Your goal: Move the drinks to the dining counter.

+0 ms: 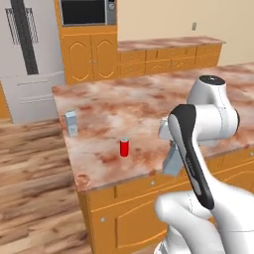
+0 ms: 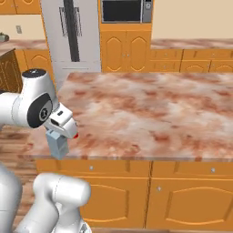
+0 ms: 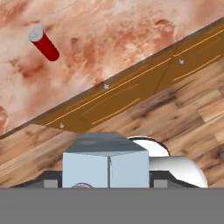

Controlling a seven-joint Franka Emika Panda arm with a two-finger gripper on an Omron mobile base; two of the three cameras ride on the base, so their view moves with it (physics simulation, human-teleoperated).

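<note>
Carton (image 3: 105, 168) sits right between my jaws (image 3: 106, 183), grey-blue, gable top toward the hand camera, hanging over the wood floor (image 3: 183, 118) just off the tabletop (image 1: 144, 109) edge. In the left base view it (image 1: 172, 159) shows below the wrist, by the cabinet fronts (image 1: 134, 218); right base view has it (image 2: 58, 144) under the hand. Red can (image 1: 124, 147) stands upright on the marble, ahead of the jaws and well apart. Second carton (image 1: 71, 123) upright near the far left edge, further off. Nothing between the jaws and the slab except the edge itself. Jaws part-way closed, clamped on the carton's sides.
</note>
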